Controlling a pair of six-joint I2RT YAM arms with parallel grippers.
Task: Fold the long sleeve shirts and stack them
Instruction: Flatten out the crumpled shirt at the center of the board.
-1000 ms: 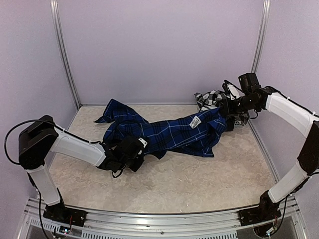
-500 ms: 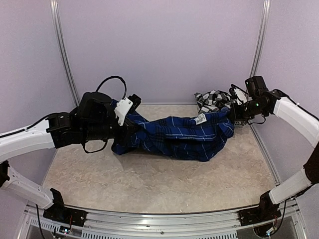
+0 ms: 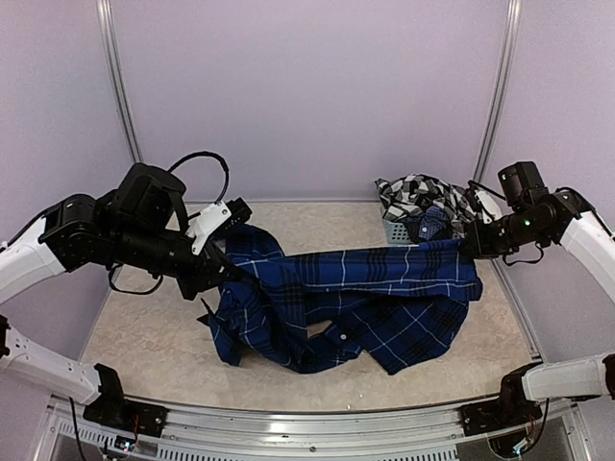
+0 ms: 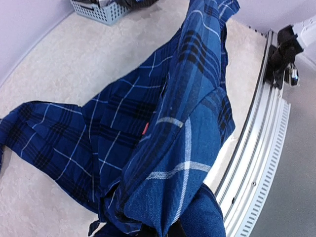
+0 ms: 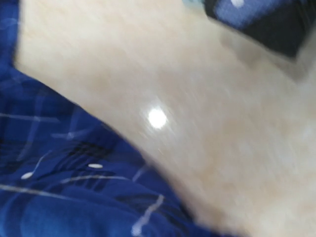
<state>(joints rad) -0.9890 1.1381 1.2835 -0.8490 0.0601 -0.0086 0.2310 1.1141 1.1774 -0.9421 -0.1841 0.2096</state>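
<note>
1. Now the blue shirt [image 3: 384,279] hangs stretched between the two arms, its upper edge pulled into a nearly level line above the table [image 3: 144,327].
2. At the shirt's left end, the left gripper [image 3: 223,272] has its fingers pinched tight on a bunched fold of cloth. In the left wrist view the fabric [image 4: 187,98] runs straight away from the fingers.
3. At the right end, the right gripper [image 3: 470,250] is closed on the top corner of the shirt and holds it up in the air.
4. Below the taut edge the rest of the shirt sags. Its lower folds and one sleeve lie crumpled on the table near the front rail.
5. The right wrist view is blurred. It shows blue cloth [image 5: 59,197] with white lines at the lower left and pale table surface beyond.
6. A checked shirt [image 3: 408,190], black and white, sits heaped on a small basket [image 3: 396,230] in the far right corner, just behind the raised right end of the blue shirt.
</note>
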